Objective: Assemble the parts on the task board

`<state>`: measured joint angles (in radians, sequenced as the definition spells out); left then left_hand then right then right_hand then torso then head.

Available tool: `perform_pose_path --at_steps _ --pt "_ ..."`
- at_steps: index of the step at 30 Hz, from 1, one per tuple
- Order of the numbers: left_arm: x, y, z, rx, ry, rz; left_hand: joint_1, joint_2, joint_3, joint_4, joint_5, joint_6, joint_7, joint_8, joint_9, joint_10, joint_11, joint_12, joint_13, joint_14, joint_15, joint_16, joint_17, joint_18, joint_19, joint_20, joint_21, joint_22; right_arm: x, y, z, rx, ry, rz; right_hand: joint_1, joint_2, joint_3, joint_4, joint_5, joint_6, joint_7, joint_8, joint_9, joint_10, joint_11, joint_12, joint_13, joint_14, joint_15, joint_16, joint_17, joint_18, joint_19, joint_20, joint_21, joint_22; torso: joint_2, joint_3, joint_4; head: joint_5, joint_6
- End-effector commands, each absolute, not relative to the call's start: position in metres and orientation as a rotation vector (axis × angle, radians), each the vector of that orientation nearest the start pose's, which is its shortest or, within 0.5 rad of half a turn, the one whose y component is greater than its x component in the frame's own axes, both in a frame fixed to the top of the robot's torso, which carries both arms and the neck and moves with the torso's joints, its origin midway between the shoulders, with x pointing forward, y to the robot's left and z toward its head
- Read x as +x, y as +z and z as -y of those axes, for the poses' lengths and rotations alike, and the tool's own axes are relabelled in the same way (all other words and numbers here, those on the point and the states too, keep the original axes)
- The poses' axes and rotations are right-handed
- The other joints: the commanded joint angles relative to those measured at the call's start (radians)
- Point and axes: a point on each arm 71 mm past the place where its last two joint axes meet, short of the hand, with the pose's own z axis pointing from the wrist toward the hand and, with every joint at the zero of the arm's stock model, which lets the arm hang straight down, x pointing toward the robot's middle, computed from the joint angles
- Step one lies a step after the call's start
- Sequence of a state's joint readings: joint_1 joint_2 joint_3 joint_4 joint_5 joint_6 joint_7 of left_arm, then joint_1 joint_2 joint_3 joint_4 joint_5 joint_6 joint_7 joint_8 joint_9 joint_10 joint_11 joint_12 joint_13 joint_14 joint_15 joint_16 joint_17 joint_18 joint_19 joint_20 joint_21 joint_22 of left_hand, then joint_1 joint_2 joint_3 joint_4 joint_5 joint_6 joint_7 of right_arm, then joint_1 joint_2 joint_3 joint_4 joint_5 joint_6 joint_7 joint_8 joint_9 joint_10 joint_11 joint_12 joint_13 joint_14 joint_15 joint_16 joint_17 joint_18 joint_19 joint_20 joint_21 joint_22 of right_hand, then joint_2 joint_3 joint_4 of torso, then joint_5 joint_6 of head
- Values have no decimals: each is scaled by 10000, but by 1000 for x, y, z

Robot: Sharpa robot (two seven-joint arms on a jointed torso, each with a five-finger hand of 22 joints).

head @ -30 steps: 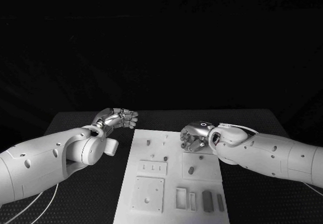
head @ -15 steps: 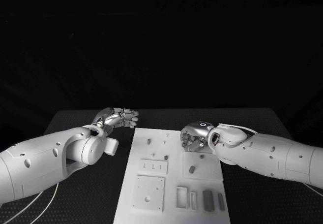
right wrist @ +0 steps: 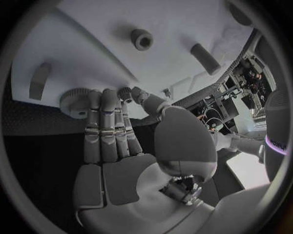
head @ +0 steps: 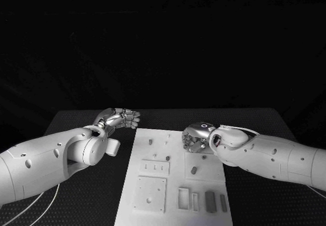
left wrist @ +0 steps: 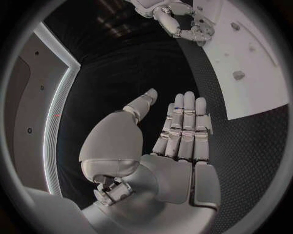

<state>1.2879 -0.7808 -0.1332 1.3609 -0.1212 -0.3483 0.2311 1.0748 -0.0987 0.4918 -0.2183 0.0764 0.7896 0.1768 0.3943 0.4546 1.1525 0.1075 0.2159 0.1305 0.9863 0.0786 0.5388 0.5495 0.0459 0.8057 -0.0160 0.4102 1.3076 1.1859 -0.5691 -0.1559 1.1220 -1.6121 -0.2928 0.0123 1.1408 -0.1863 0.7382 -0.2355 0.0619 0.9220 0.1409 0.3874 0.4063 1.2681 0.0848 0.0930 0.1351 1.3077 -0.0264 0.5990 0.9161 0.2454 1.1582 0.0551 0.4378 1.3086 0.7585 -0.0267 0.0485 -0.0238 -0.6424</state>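
Head view: parts [head: 193, 171] are seen loose on the task board [head: 152, 143] near the empty, open-fingered right hand [head: 196, 138]; the left hand [head: 119, 119] is held empty beside it; assembly appears barely begun.

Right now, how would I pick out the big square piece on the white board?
Start at the white board in the middle of the black table. At its near left corner lies the square piece. It is the largest on the board, beside narrow bars.

White task board [head: 155, 168], black table [head: 80, 195], prob. grey parts [head: 210, 201], silver robot hands [head: 120, 118]
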Motion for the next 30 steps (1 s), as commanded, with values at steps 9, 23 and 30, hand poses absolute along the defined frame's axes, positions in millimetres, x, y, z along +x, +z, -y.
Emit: perform_pose_path --at_steps 9,23,30 --pt "523 -184 -228 -10367 -12856 -15516 -125 16 25 -41 -4 -23 59 -53 -19 8 68 -74 -15 -24 11 -14 16 82 -23 -41 52 218 526 -255 167 -4689 4590 -16752 116 220 346 -256 -68 523 -140 87 56 463 -223 95 339 157 -221 565 454 164 360 -205 786 263 27 4 4 -65 22" --pt "525 -185 -228 -10376 -12816 -15485 -129 12 31 -46 -5 -21 59 -57 -23 10 69 -83 -16 -24 10 -15 21 81 -26 -42 58 218 524 -250 163 -4365 4493 -16205 62 388 650 -366 -62 961 -292 147 133 836 -373 101 638 239 -359 1014 715 164 385 -353 1529 249 42 13 6 -247 170" --pt "525 -185 -229 -10381 -12806 -15481 -133 10 33 -47 -6 -20 59 -59 -24 11 70 -87 -17 -24 10 -16 23 80 -28 -42 61 217 525 -239 156 -4175 4445 -15889 30 366 702 -382 -74 1034 -319 150 147 904 -398 91 689 259 -384 1086 748 164 391 -383 1666 246 49 -7 4 -218 224"
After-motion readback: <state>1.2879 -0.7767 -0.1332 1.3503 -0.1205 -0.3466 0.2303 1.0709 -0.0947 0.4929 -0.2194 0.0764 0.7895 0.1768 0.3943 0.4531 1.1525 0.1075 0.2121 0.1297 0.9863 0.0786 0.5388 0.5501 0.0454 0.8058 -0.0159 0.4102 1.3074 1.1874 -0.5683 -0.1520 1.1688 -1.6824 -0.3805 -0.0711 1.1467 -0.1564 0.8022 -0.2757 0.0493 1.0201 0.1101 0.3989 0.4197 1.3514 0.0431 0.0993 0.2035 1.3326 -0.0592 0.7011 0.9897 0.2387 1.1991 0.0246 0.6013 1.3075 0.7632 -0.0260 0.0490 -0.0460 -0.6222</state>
